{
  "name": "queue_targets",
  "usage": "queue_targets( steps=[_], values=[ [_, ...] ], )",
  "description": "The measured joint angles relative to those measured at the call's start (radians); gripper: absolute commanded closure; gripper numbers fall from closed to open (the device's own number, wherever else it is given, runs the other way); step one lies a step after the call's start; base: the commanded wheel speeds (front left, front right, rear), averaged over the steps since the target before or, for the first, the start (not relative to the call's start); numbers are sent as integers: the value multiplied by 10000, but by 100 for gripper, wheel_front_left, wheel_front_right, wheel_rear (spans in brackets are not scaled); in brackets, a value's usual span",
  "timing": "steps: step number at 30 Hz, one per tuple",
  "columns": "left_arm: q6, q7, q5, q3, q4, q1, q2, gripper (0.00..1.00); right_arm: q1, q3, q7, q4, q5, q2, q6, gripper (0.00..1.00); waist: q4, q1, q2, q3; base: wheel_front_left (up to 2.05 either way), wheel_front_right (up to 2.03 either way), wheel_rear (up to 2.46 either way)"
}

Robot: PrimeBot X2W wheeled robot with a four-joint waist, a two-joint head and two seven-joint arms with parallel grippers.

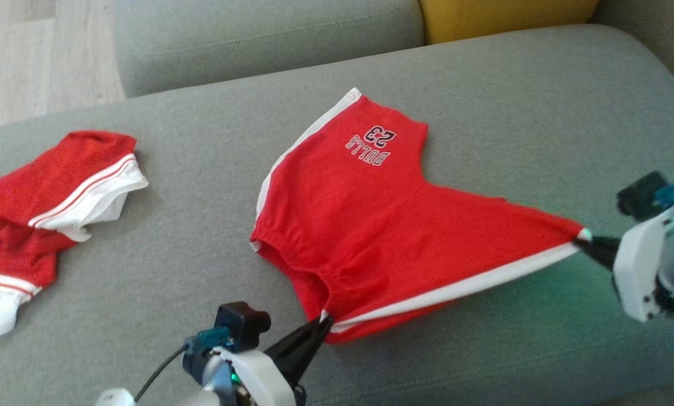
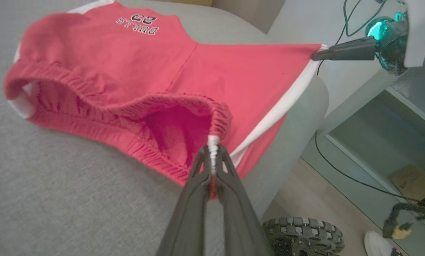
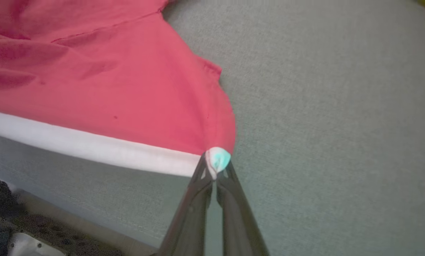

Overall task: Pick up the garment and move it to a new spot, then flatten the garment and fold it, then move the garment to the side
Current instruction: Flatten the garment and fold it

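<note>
Garment (image 1: 382,225) spread on grey sofa seat (image 1: 201,282), printed leg flat toward the backrest, other leg drawn taut toward the seat's right end. Left claw (image 1: 322,326) clamped together on the white seam at the waistband's near corner. Right claw (image 1: 580,241) pinched tight on the white-trimmed hem corner, that edge seemingly raised a little off the cushion. Same 2 grips close up from the wrists: left claw (image 2: 212,156) biting only a sliver of elastic, right claw (image 3: 215,165) holding just the tip of the trim.

Likely trouble: fabric slipping free of either shallow bite under any harder pull, dropping the stretched leg into a heap. Also probable: waistband (image 2: 91,93), gaping and bunched, flattening with creases trapped beneath. Further risk: near edge sliding over the seat's front lip toward the floor, given the white stripe running close along it.

Nearby: second red-and-white garment (image 1: 49,192) crumpled at the seat's left end, well apart; yellow cushion (image 1: 506,17) at the rear. Beside the sofa, in the left wrist view, knobbly tyre (image 2: 303,234) and pale shelving (image 2: 354,103). Nothing lying between the 2 claws but the garment itself. Left end taken by the other garment, so right or rear probably the freer side for setting down.
</note>
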State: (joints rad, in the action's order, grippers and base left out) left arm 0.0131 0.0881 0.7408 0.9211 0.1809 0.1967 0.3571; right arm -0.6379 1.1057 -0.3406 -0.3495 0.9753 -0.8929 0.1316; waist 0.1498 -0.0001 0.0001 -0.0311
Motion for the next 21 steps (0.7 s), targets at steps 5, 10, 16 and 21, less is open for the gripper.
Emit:
queue_targets(
  steps=[5,10,16,21],
  values=[
    [-236,-67,-21,-219,-485,328,6,100,-334,-642,13,251,-86,-148,0,100,-389,0,0,-297,0,0,0],
    [-307,-58,-21,-562,-650,1214,-157,100,-1134,-1269,-73,278,-353,-77,0,100,-961,0,0,-765,0,0,0],
    [-290,21,-19,-713,-568,1903,-453,100,-1980,-1691,-316,142,-673,96,0,100,-1683,0,0,-1290,0,0,0],
    [-119,109,-17,-834,-123,2537,-872,100,-2944,-1831,-813,-280,-953,410,0,100,-2381,1,0,-1915,0,0,0]
  ],
)
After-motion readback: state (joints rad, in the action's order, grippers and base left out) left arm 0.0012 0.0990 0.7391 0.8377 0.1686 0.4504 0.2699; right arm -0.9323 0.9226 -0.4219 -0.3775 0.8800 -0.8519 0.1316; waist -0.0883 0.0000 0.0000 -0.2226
